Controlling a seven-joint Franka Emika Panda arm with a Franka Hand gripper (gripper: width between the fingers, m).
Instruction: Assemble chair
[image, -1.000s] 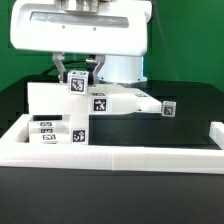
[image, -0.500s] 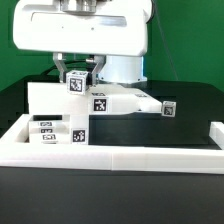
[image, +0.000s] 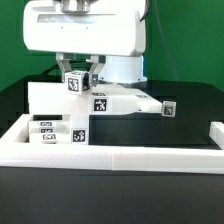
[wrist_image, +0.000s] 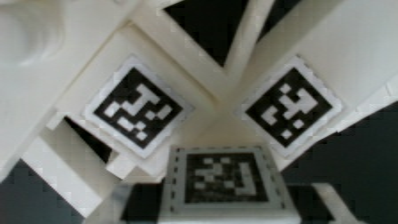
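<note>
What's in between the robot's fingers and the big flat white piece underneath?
A small white tagged block, seen in the exterior view. The end effector holds it over the flat plate; whether they touch is unclear.

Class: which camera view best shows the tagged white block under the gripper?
The exterior view: the tagged block shows whole, held between the fingers of the gripper, above the flat chair part. The wrist view shows the block's tagged face between the fingers, with other tagged white parts and the dark table around it.
</note>
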